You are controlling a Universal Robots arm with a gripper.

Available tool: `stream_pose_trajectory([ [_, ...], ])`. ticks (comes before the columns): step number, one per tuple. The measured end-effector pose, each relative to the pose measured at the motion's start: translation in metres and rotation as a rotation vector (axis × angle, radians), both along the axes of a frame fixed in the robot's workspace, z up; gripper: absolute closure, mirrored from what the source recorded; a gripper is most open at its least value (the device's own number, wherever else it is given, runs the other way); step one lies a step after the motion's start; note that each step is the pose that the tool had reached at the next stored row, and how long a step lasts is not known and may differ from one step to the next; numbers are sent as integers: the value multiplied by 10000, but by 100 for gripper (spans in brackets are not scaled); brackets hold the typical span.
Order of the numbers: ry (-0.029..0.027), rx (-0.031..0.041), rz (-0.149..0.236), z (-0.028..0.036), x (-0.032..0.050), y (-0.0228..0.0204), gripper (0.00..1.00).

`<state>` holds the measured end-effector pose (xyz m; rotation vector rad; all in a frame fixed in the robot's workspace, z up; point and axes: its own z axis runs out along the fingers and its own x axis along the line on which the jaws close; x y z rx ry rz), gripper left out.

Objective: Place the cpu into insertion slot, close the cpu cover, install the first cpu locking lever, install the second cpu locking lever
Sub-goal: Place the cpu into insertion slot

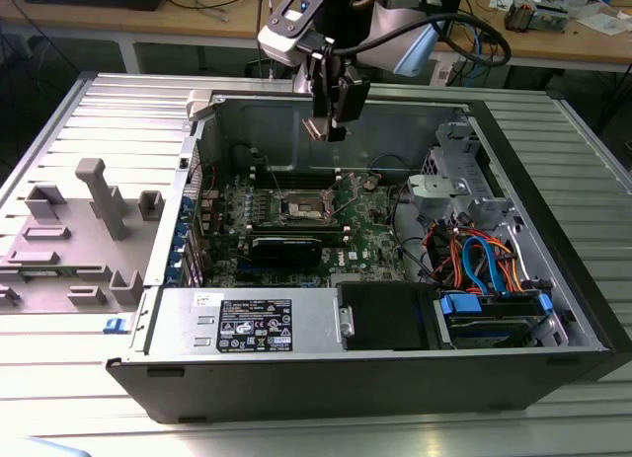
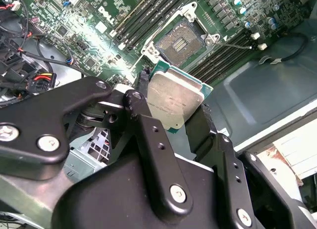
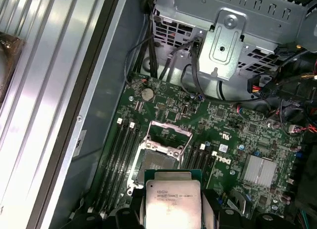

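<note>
I find the gripper point(image 2: 172, 104) clamped on the chip point(image 2: 174, 101), one black finger point(image 2: 148, 125) against each of two opposite edges. The chip's silvery top faces the camera in the first wrist view point(image 3: 171, 205), and a green border shows around it. In the exterior view the gripper point(image 1: 329, 129) hangs over the open computer case point(image 1: 395, 378), well above the board, with the chip point(image 1: 316, 129) tilted between its fingers.

Below it, apart from the chip, lies the socket point(image 3: 157, 162). It is bare, with its dark contact field exposed in the second wrist view point(image 2: 181, 41). The cover frame point(image 3: 171, 128) stands swung up off the socket at one side. A thin wire lever point(image 2: 237, 43) juts out beside the socket rim.

Long black memory slots point(image 3: 121, 155) flank the socket on the green circuit board point(image 3: 223, 120). Further out I note a finned silver heat sink point(image 3: 260, 169) and a metal drive cage point(image 3: 228, 36). The case rests on a ribbed metal table point(image 1: 59, 358), with a grey fixture block point(image 1: 94, 205) at the exterior view's left.
</note>
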<state>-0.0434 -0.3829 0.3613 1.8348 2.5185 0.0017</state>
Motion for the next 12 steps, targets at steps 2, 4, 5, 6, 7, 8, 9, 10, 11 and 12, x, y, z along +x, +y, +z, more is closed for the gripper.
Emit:
stream_pose_trajectory([
  [2,0,-1,-147,0,0,0,45],
  [4,0,0,-235,0,0,0,45],
  [5,0,-1,-281,0,0,0,45],
  [6,0,-1,-313,0,0,0,45],
  [7,0,-1,-345,0,0,0,45],
  [8,0,-1,-403,0,0,0,45],
  [9,0,-1,-438,0,0,0,45],
  [10,0,0,-489,0,0,0,45],
  [11,0,0,-553,0,0,0,45],
  [12,0,-1,-591,0,0,0,45],
])
